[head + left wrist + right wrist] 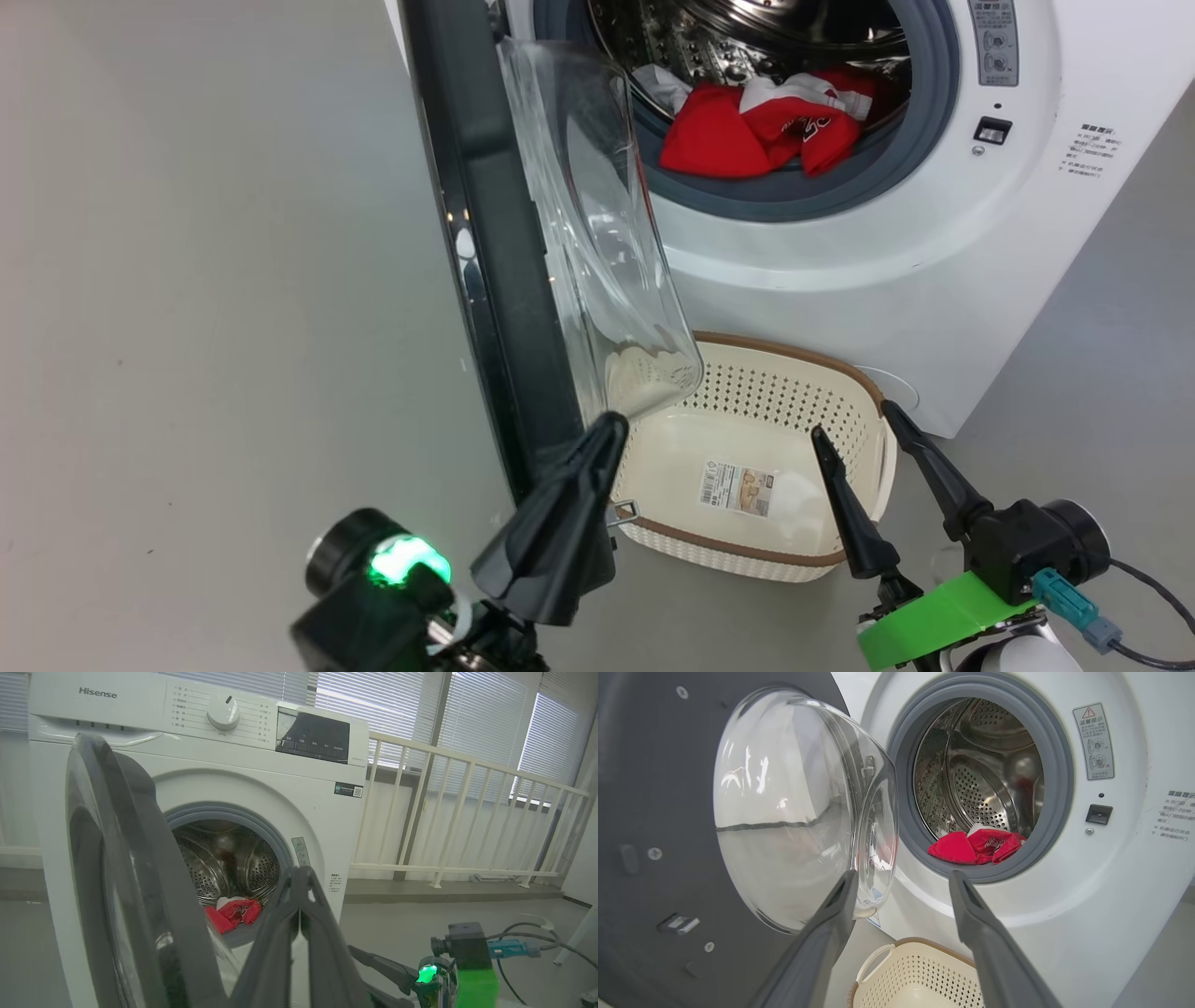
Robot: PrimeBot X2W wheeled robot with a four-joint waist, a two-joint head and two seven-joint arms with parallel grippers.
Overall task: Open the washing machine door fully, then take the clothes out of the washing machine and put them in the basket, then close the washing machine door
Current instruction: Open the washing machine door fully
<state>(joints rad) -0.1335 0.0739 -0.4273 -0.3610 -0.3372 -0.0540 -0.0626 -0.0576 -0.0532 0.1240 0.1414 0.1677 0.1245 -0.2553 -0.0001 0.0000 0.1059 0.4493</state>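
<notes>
The washing machine (934, 243) (196, 756) (1111, 868) stands with its door (485, 233) (126, 882) (668, 826) swung out, glass bowl (597, 224) (784, 812) facing the drum. Red and white clothes (766, 126) (231, 912) (976, 845) lie at the drum's front lip. The cream basket (859, 373) (915, 975) sits empty on the floor below the opening. My left gripper (607, 429) (299, 872) is shut, its tips beside the door's lower edge; whether they touch it I cannot tell. My right gripper (854, 420) (901, 879) is open above the basket's right side.
Grey floor (187, 327) spreads to the left of the door. A white railing (467, 812) and blinds stand to the machine's right in the left wrist view. A cable (1148, 607) trails from my right wrist.
</notes>
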